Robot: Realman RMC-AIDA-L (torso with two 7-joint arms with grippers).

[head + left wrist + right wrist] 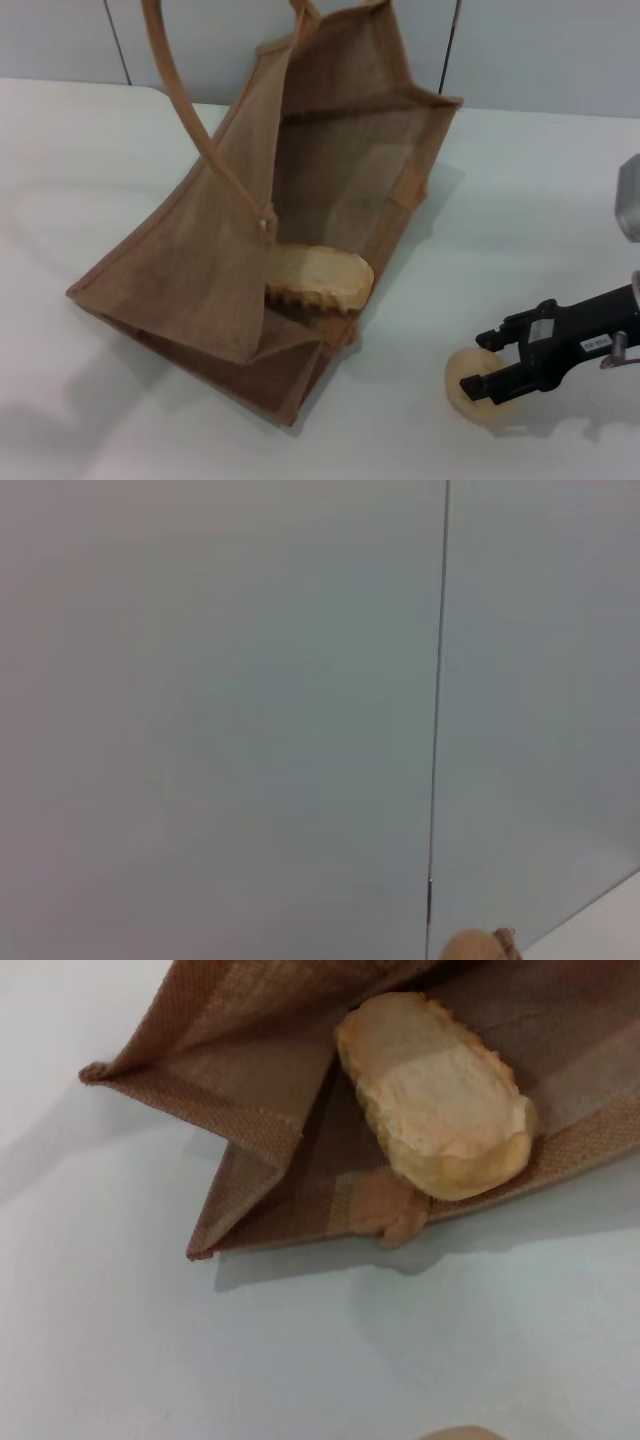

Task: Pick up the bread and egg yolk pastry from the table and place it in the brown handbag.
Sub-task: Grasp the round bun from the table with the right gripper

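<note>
Bread (318, 280) lies inside the mouth of the brown handbag (200, 270), which rests on its side on the white worktop (80, 160) with its opening toward the robot's right; the loaf's pale underside faces up, as the right wrist view shows. Well to the right of the bag, the egg yolk pastry (470, 392) sits on the worktop. The right gripper (490, 372) is down over it, black jaws apart with one on either side of the ball. No left gripper appears in any view.
</note>
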